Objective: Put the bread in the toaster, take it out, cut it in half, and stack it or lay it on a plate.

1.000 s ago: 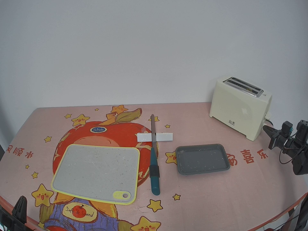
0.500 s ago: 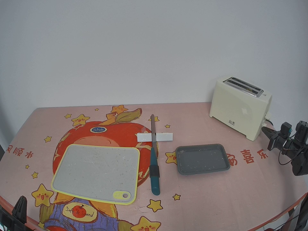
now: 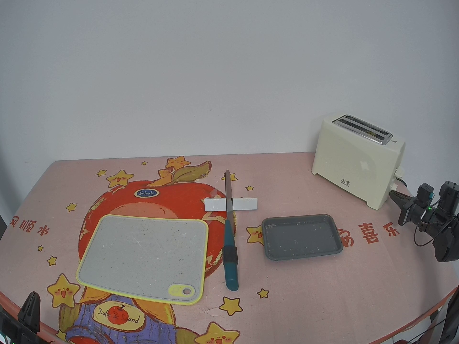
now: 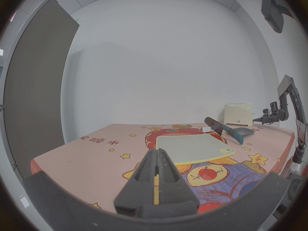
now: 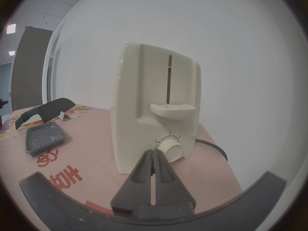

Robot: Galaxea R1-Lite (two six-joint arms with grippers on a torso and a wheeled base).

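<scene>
The cream toaster [image 3: 358, 161] stands at the table's back right, and a brownish strip shows in one top slot [image 3: 367, 130]. In the right wrist view its lever [image 5: 173, 110] sits at the bottom of its slit, above the dial [image 5: 170, 147]. My right gripper [image 3: 393, 196] is shut and empty, its tips close to the toaster's lever end, just under the dial [image 5: 153, 154]. A grey plate [image 3: 302, 236] lies mid-table, with crumbs on it. The knife [image 3: 229, 230] rests across a white holder [image 3: 231, 204]. My left gripper [image 4: 157, 154] is shut and empty, low at the near left edge [image 3: 29, 306].
A grey cutting board with a yellow rim [image 3: 143, 256] lies on the left half of the table. The toaster's black cord [image 5: 213, 146] trails off behind it near the right edge. Open tabletop lies between the plate and the toaster.
My right gripper has sunk slightly beside the toaster's lever end. Nothing else has moved.
</scene>
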